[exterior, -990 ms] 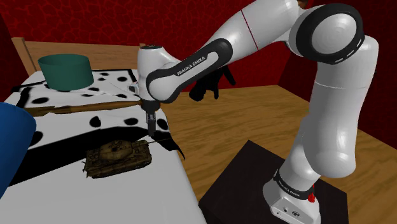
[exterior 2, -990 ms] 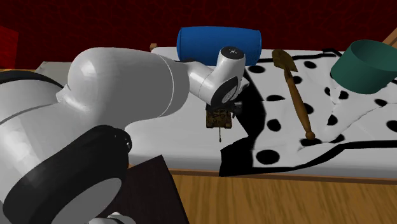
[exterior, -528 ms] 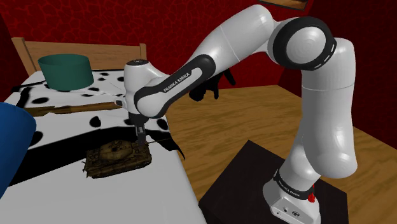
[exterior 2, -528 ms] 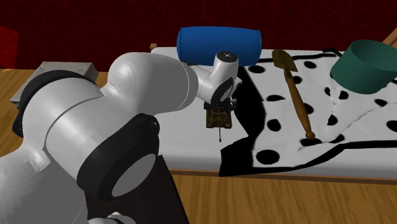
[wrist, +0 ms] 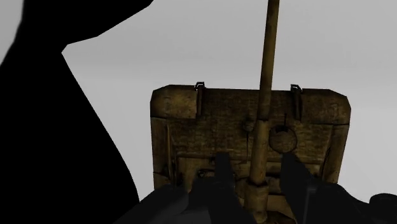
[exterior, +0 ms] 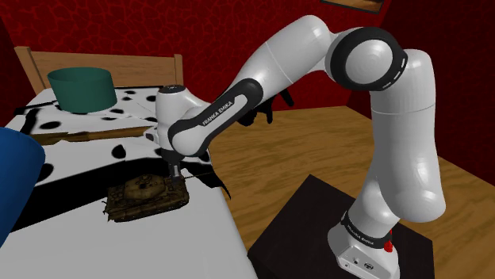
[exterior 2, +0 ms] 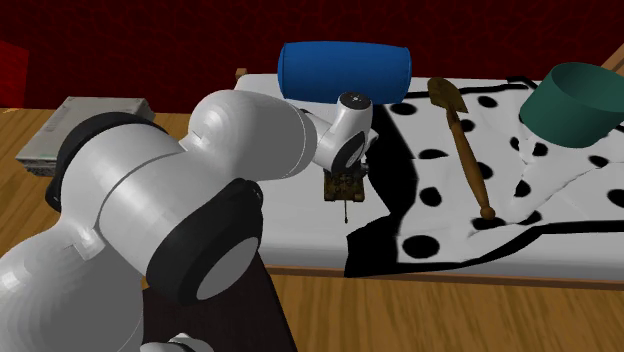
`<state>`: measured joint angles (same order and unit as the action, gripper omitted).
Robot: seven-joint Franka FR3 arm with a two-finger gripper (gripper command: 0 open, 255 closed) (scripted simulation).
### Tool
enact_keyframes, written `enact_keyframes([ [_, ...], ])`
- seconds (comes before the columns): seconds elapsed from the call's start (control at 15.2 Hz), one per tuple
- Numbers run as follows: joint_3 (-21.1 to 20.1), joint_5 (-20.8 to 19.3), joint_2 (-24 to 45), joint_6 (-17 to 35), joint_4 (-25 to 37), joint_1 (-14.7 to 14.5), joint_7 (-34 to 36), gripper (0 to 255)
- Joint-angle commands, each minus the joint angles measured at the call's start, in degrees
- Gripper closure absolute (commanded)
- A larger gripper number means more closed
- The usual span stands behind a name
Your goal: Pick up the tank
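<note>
The tank (exterior: 147, 194) sits lower left in the shoulder view, on the bed's (exterior: 170, 250) white sheet. The gripper (exterior: 171, 169) is down at its turret (exterior: 143, 187) — fingers (wrist: 224, 181) apart, straddling the barrel's (wrist: 268, 70) root. Closing on that thin barrel could let the tank pivot or slip during the lift — too narrow a hold, I'd say.

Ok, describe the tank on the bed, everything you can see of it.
The tank is a small model in mottled olive-brown, with a flat hull, a round turret and a long thin barrel. It sits upright on the white sheet, beside the edge of the spotted blanket. The open gripper is low over its turret, one finger on either side of the barrel, apparently not touching it.
</note>
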<state>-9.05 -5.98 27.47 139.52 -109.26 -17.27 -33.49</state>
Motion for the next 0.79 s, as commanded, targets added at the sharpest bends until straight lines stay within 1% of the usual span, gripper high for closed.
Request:
enact_keyframes([
  [0.0,0.0,0.0,0.1,0.1,0.0,0.0,0.0,255],
  [0.46,0.0,0.0,0.0,0.0,0.0,0.0,0.0,255],
  [0.73,-0.3,0.5,-2.1,-2.3,0.3,0.2,-0.3,255],
])
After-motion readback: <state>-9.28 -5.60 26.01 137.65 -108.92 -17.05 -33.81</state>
